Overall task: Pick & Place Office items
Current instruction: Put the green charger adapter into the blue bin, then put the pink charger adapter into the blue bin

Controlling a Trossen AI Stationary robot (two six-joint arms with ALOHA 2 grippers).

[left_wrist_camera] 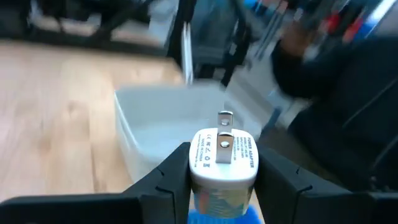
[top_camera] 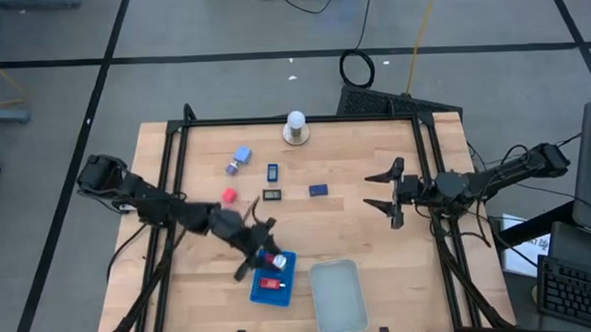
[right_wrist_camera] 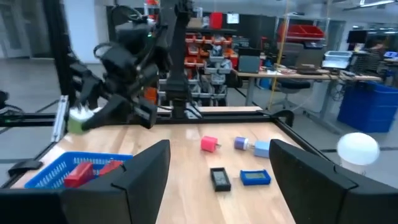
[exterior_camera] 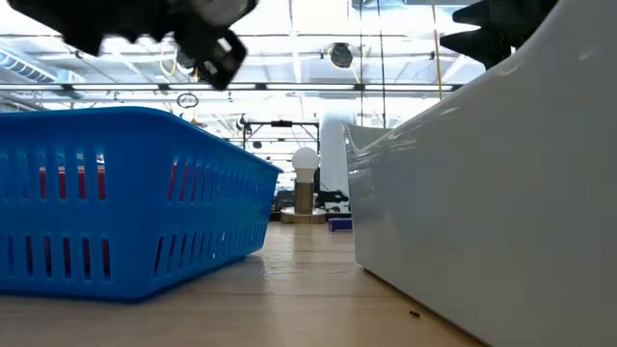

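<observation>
My left gripper (top_camera: 266, 256) hangs over the blue tray (top_camera: 283, 295), shut on a white power adapter (left_wrist_camera: 222, 163) with metal prongs. Red blocks (top_camera: 271, 282) lie in that tray. On the wood lie a red piece (top_camera: 229, 196), a light blue block (top_camera: 242, 154), a small purple piece (top_camera: 233, 168), a blue rectangle (top_camera: 273, 172), a black rectangle (top_camera: 273, 194) and a dark blue rectangle (top_camera: 318, 190). My right gripper (top_camera: 387, 195) waits open at the table's right side, off the items. My left gripper pinches the white power adapter by its two opposite side walls (left_wrist_camera: 194, 167), one finger (left_wrist_camera: 168, 183) on each side. The labelled prong face (left_wrist_camera: 224, 148) looks back at the wrist camera. The adapter is lifted clear above the blue tray (left_wrist_camera: 217, 218).
A clear tray (top_camera: 337, 296) stands right of the blue tray by the near edge. A white ball on a round base (top_camera: 295, 127) stands at the far edge. A black frame (top_camera: 423, 152) borders the table. Bare wood lies between the items and my right gripper.
</observation>
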